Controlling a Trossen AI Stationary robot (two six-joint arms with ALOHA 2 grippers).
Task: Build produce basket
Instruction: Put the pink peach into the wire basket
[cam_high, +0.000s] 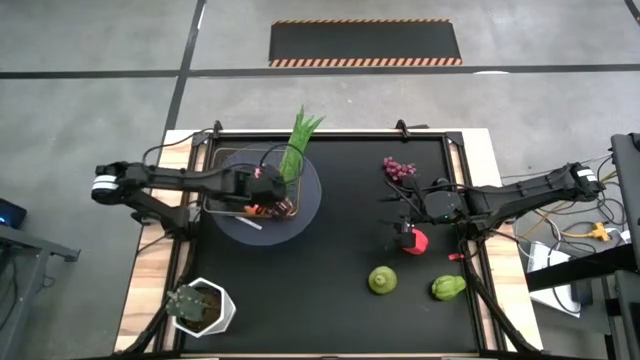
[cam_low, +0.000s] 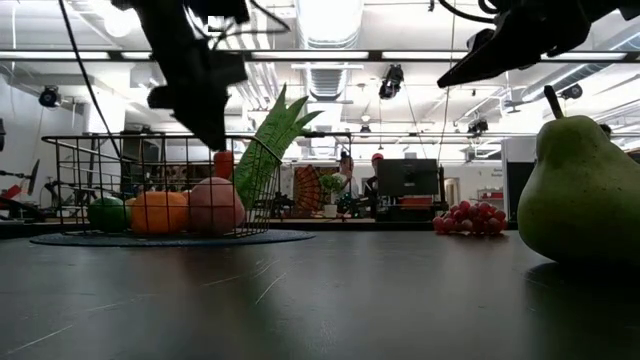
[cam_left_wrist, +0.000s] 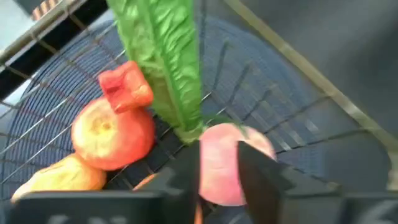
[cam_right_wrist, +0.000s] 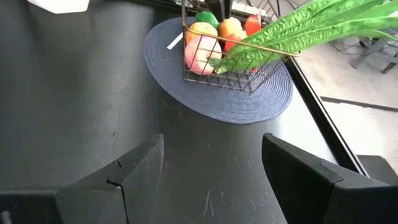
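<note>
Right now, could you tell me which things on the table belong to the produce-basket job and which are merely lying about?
Part of the job:
- basket, with the leafy stalk and several fruits inside
- grapes
- red fruit under the right end effector
- two green fruits
- left end effector, over the basket

Lying about:
- potted plant
- round dark blue mat

left tool (cam_high: 262, 190) pointing down, fingers parted, right tool (cam_high: 402, 218) raised, fingers spread wide
</note>
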